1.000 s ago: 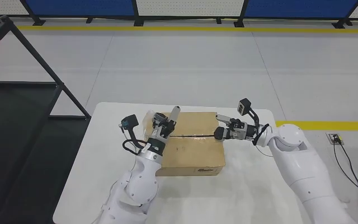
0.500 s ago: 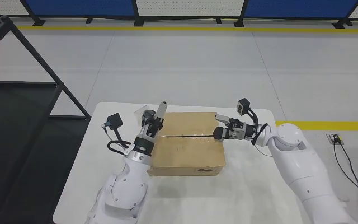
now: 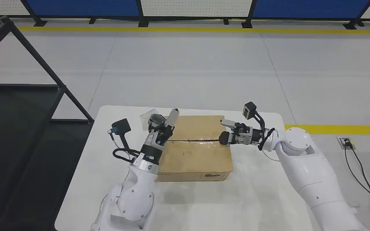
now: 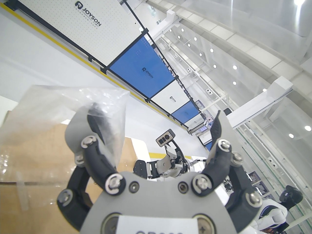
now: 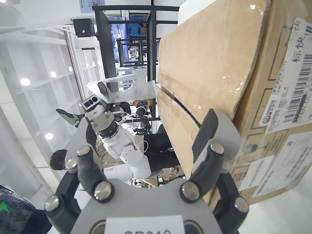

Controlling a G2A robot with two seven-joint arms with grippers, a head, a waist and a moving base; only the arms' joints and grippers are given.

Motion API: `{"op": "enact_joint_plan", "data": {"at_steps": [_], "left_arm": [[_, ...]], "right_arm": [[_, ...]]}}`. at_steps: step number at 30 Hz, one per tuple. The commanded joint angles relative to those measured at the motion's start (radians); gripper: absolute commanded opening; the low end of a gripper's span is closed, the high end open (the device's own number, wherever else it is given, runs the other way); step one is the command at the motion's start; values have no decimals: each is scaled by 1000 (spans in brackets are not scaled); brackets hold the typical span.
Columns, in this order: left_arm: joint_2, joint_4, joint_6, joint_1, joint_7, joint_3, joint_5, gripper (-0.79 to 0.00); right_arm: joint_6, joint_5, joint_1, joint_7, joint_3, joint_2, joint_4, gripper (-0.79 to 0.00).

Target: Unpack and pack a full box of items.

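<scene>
A brown cardboard box [image 3: 193, 149] lies shut on the white table [image 3: 260, 190], with clear tape along its top seam [image 5: 178, 98]. My left gripper [image 3: 163, 120] is above the box's far left corner, tilted upward and open. A piece of clear plastic film [image 4: 73, 101] clings to one of its fingers [image 4: 93, 120]. That gripper and the film [image 5: 131, 91] also show beyond the box in the right wrist view. My right gripper [image 3: 225, 130] is open at the box's right end, level with the seam. One of its fingers [image 5: 207, 132] lies against the box's edge.
Printed labels [image 5: 287, 103] cover the box's right end face. A black metal frame [image 3: 58, 98] stands off the table's left side. Bare table lies in front of the box and to its right.
The left gripper swung left off the box's corner, then came partly back and tilted right, with the film still on its finger. The right gripper has barely moved.
</scene>
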Motion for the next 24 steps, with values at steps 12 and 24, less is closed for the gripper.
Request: {"op": "enact_joint_plan", "data": {"at_steps": [12,24], "left_arm": [[-8,14,-35,-5,71,1,-1,0],[-7,-121,-268,58,19,-109,-453,0]], "right_arm": [[-4,4,-6,1,3,3,7,0],[-41,18,-7,15,8,4,4,0]]}}
